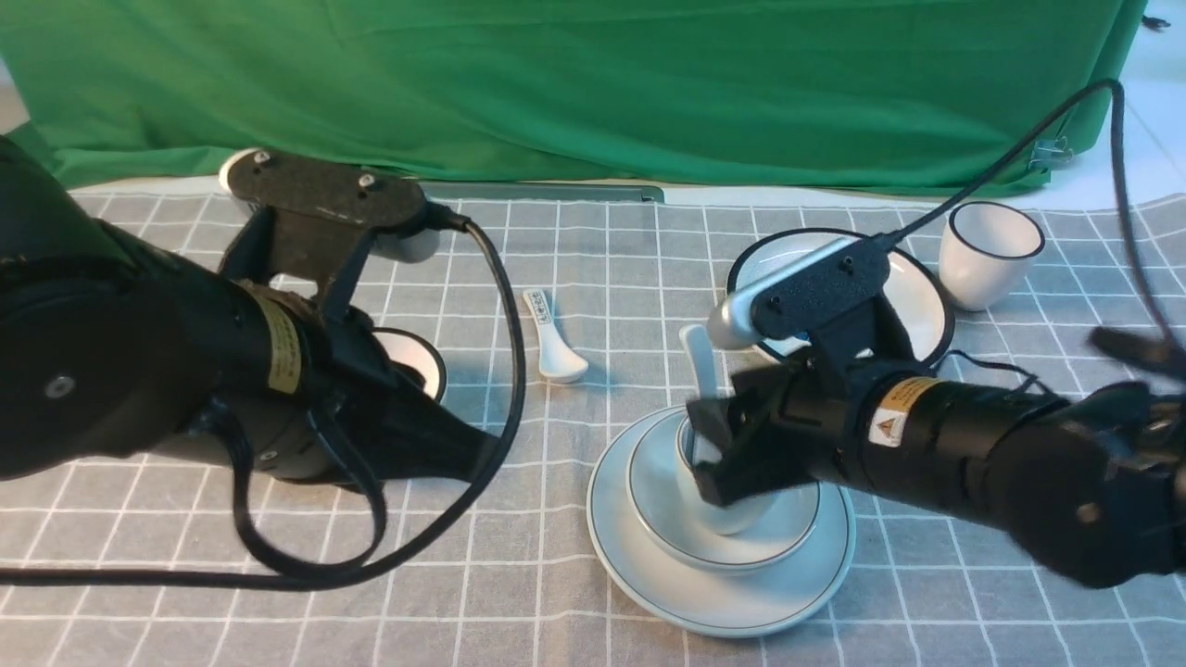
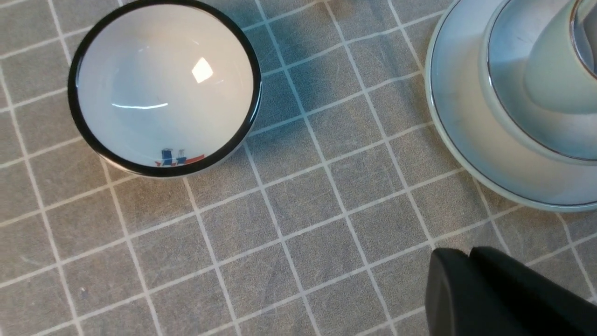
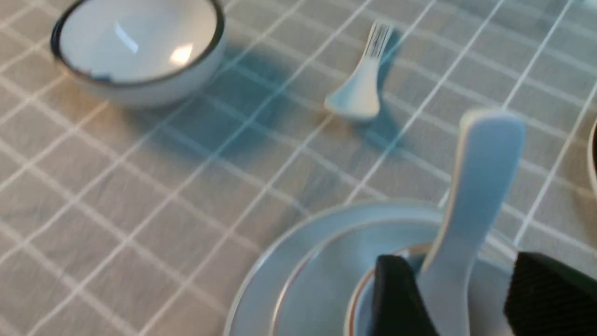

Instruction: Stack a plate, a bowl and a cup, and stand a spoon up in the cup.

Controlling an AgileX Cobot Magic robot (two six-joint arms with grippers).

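Stacking looks done: spoon (image 1: 697,357) stands in cup (image 1: 737,519), on bowl (image 1: 653,500), on plate (image 1: 741,602); my right gripper (image 1: 712,449) is open around it and must only withdraw; left gripper (image 2: 466,261), nine o'clock, closed, empty.

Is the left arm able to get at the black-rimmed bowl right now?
Probably yes: the black-rimmed bowl sits close to the left gripper, with only bare cloth between them, though the jaws are shut.

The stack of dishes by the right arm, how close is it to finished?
Nearly finished. Done: the bowl sits on the plate, the cup sits in the bowl, and the spoon stands in the cup, handle up. In hand: the right end effector is at the spoon with its jaws apart, one side clear of the handle. Remaining: probably just backing that arm away without tipping the spoon.
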